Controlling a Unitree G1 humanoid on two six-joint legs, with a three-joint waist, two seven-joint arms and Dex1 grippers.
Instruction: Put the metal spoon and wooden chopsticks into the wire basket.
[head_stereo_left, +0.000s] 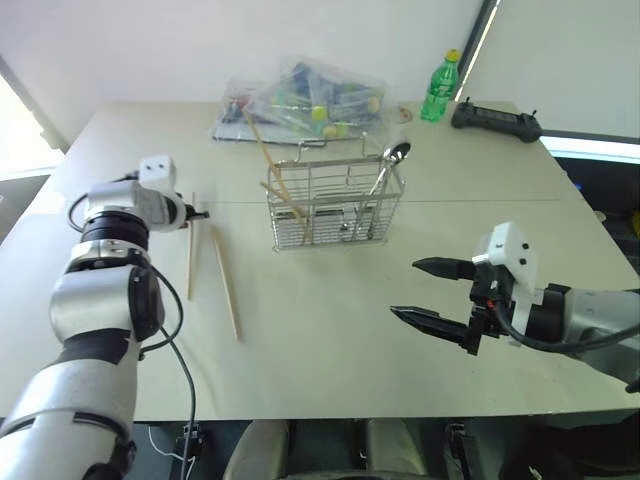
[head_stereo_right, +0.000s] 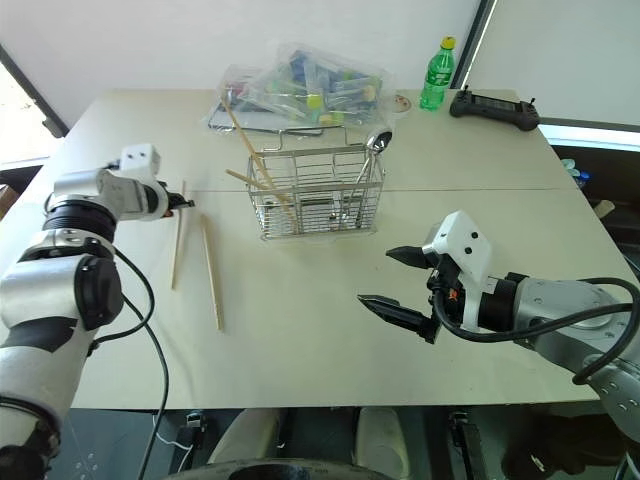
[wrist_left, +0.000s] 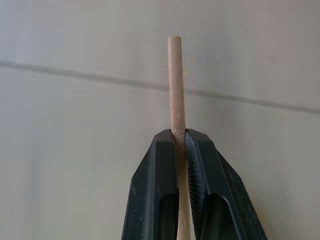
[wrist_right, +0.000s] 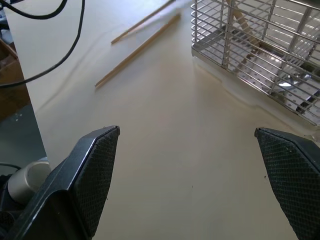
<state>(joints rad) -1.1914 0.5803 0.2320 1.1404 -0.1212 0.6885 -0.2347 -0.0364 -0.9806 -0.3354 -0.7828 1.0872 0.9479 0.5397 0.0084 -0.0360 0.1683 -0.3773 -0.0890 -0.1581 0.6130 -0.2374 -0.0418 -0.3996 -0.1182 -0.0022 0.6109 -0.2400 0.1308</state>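
Chopsticks divide between basket and table on a pale worktop (head_stereo_left: 330, 330). The wire basket (head_stereo_left: 335, 205) stands near the middle of the worktop, toward its far edge. The metal spoon (head_stereo_left: 385, 175) stands inside at the basket's right end, bowl up above the rim. Two wooden chopsticks lean inside the basket's left half (head_stereo_left: 272, 170), their tips rising past the rim.

Left of the basket, toward the worktop's left edge, two more sticks show. The left gripper (wrist_left: 181, 137) is clamped tight on one chopstick (wrist_left: 176, 90), pinching it near its far end, with a short length standing out beyond the fingertips. The other chopstick (head_stereo_left: 225, 283) lies flat on the worktop just beside it, nearer the basket and angled toward the near edge.

The right gripper (head_stereo_left: 430, 292) hovers above the worktop near the near right corner, its jaws spread wide and holding nothing, well apart from the basket.

Along the far edge sit a clear plastic bag of colourful items (head_stereo_left: 305, 100), a green bottle with a yellow cap (head_stereo_left: 440, 88) and a black controller (head_stereo_left: 495, 122). The bottle's label is too small to read.
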